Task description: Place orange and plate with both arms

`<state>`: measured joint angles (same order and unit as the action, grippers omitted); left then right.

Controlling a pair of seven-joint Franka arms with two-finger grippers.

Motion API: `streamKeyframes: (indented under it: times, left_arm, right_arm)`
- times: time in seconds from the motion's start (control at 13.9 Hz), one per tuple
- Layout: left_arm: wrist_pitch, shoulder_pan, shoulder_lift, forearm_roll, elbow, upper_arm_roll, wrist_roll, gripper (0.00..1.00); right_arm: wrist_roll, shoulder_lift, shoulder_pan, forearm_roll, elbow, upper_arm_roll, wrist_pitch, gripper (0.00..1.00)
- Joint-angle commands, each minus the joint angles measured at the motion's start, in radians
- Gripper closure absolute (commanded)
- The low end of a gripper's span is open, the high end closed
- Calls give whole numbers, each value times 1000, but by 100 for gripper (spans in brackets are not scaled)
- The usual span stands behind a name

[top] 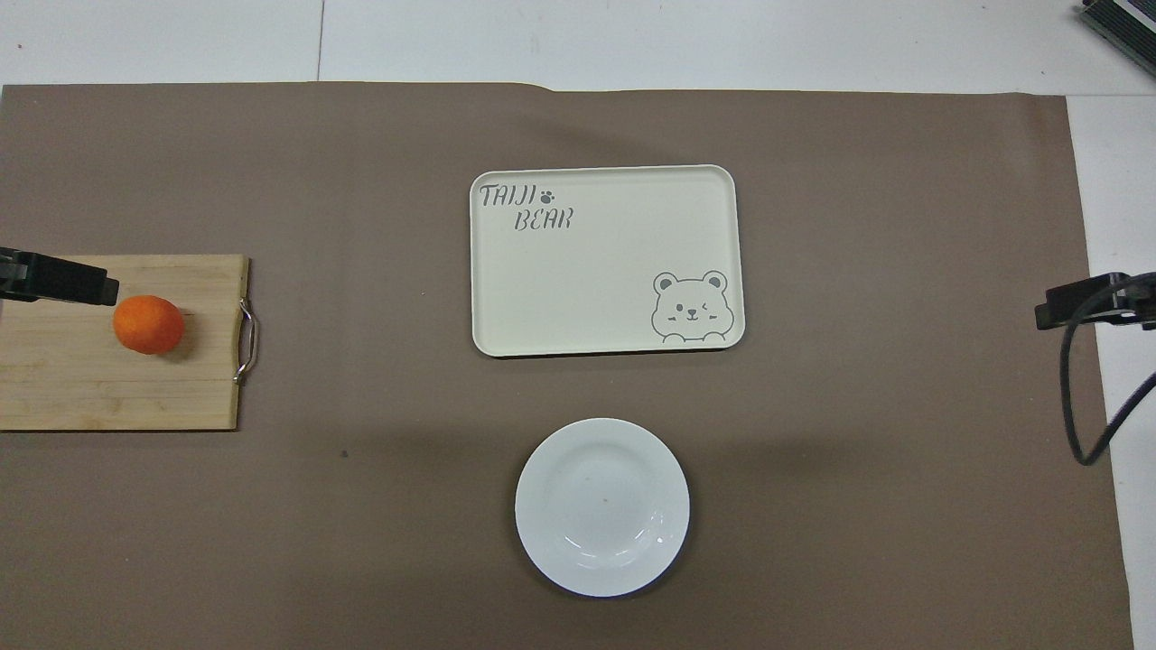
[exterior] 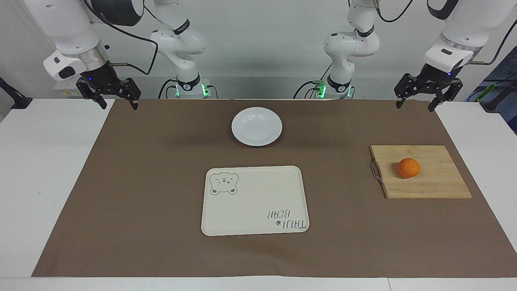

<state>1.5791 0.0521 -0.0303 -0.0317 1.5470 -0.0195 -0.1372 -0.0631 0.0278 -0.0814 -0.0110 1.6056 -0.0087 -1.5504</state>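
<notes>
We read "TAIJI BEAR" with a small paw print on the cream tray (top: 596,271); a winking bear face is drawn in its other corner.

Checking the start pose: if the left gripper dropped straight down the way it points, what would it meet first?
Probably the cutting board holding the orange, with the left gripper open, though depth is unclear.
</notes>
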Motion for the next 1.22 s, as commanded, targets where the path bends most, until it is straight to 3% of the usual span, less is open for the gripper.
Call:
streamKeyframes:
  times: [0.0,1.15]
  left_arm:
    - [-39,-32,21,-31,-39,3,2,0]
    - [-37,-32,3,-13,-27,10,2,0]
  right_arm:
    - [31,18,-4,-6,11,7,10,0]
    - [22,15,-3,-6,8,7,9,0]
